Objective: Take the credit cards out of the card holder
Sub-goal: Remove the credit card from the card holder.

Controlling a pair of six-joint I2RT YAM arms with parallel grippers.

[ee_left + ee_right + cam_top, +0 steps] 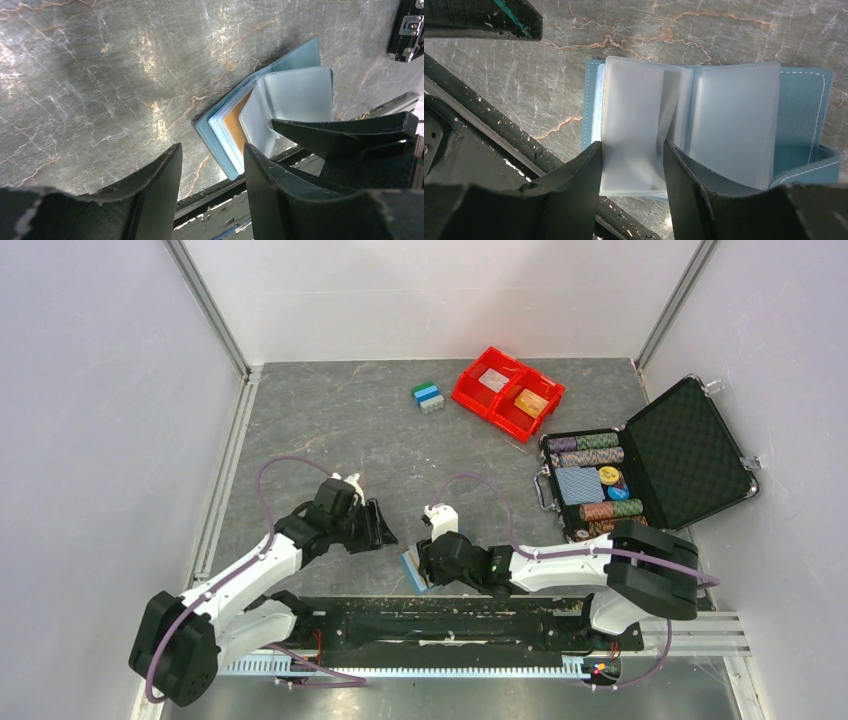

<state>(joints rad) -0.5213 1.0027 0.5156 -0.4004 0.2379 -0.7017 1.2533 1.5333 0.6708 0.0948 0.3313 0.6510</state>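
**Top external view.** The grey marbled table carried a red plastic two-compartment bin and an open black foam-lined case towards its far right. The light-blue, translucent plastic bifold card holder lay spread open at the near edge, partly hidden under the right pincer. The left pincer hung just to the left of the holder, apart from it.

**Left wrist view.** The left pincer stood open, with its jaws apart over bare table and nothing between them. The card holder lay just beyond the finger on the right of the view, near it but not touching. A thin, plastic orange card showed inside the holder, beside a raised frosted sleeve. One dark finger of the right pincer reached across the holder's near edge.

**Right wrist view.** The right pincer straddled a frosted sleeve of the card holder. The sleeve filled the gap between the jaws from edge to edge. The jaws stood apart, but whether they pressed on the sleeve could not be told. The blue cover lay flat on the table beneath the sleeves.
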